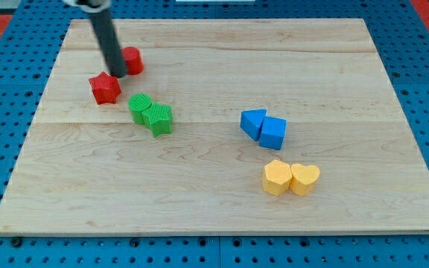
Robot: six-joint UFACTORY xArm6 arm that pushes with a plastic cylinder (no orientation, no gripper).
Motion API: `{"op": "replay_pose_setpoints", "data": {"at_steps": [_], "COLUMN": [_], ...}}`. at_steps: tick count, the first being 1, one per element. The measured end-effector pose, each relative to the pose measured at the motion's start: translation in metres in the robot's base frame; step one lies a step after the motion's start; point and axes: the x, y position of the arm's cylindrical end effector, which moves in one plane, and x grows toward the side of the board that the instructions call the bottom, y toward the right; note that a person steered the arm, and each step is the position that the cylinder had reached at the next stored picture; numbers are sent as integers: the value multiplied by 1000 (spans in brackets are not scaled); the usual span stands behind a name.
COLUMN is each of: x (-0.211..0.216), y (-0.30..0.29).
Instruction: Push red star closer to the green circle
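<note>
The red star (105, 88) lies at the board's upper left. The green circle (140, 107) lies just to its lower right, a small gap between them. A green star (159, 118) touches the green circle on its right. My tip (118, 74) stands at the red star's upper right edge, between it and a red round block (132, 60) partly hidden behind the rod.
A blue triangle (252, 122) and a blue cube (273, 132) touch each other right of centre. A yellow hexagon (277, 177) and a yellow heart (304, 178) sit together below them. The wooden board (214, 216) lies on a blue pegboard.
</note>
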Motion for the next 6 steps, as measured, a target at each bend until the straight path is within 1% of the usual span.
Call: {"op": "replay_pose_setpoints", "data": {"at_steps": [1, 2, 3, 4, 5, 6], "x": [-7, -18, -13, 30, 43, -14], "y": [1, -41, -78, -72, -22, -25]}}
